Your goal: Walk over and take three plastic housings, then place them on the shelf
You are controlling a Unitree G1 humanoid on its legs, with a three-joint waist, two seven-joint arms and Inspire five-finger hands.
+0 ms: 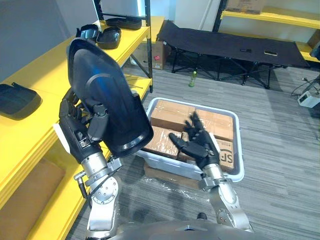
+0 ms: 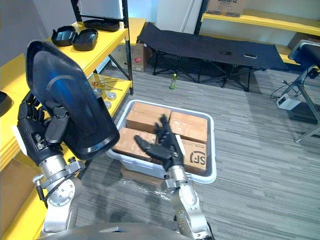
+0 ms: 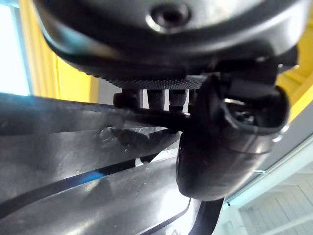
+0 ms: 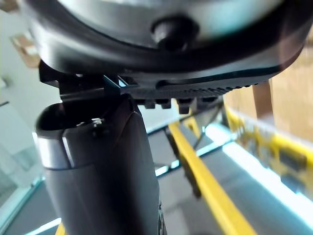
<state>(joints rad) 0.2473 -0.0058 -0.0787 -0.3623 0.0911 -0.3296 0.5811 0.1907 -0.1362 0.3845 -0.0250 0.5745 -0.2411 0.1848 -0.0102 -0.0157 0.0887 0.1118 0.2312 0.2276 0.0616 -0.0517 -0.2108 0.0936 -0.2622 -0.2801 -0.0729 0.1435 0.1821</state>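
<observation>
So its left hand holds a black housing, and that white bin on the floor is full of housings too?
Not quite: the white bin holds brown cardboard boxes, as the right eye view shows. The left hand does hold the black housing.

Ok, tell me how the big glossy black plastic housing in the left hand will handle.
Probably stiff: the glossy black plastic housing holds its curved shape though the left hand grips only its lower part. Likely light for its size, held upright one-handed. Its shiny surface may slip, and the dome could rock on the yellow shelf.
</observation>
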